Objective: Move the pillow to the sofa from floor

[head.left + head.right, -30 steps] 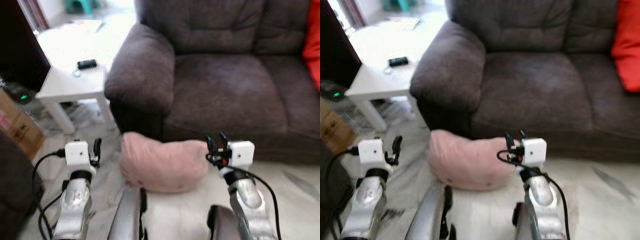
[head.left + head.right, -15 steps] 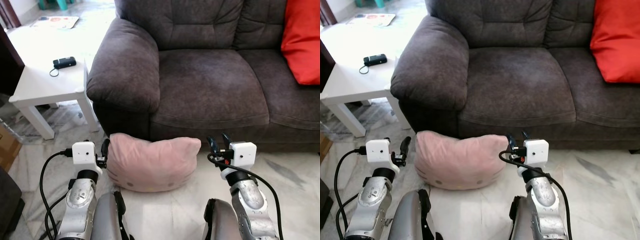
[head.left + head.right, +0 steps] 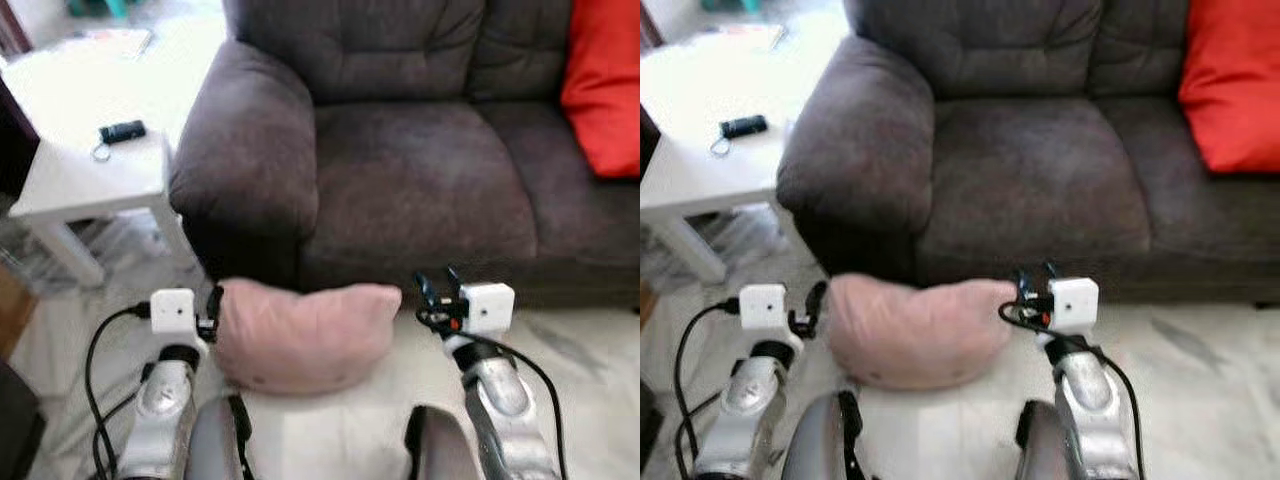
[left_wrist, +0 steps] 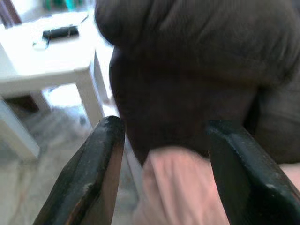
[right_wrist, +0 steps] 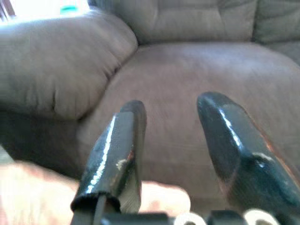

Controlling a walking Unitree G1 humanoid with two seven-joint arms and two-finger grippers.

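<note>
A pink pillow (image 3: 303, 335) lies on the pale floor, against the front of the dark grey sofa (image 3: 420, 170) below its left armrest (image 3: 247, 150). My left gripper (image 3: 214, 303) hovers at the pillow's left edge, open, with the pillow (image 4: 180, 187) showing between its fingers (image 4: 101, 173). At the pillow's right corner my right gripper (image 3: 437, 283) is held open, just right of the fabric and empty. The right wrist view looks along its fingers (image 5: 119, 154) at the sofa seat (image 5: 197, 75), with a bit of pillow (image 5: 28, 192) below.
A red cushion (image 3: 605, 85) leans on the sofa's right side. A white side table (image 3: 85, 170) with a small black device (image 3: 121, 131) stands to the left of the armrest. Marble floor (image 3: 590, 360) lies open to the right.
The camera has swung right and then come closer and lower; the picture is blurred now. The left gripper has moved in to the pillow's left edge, the right one is still beside the pillow, and the pillow has stayed on the floor.
</note>
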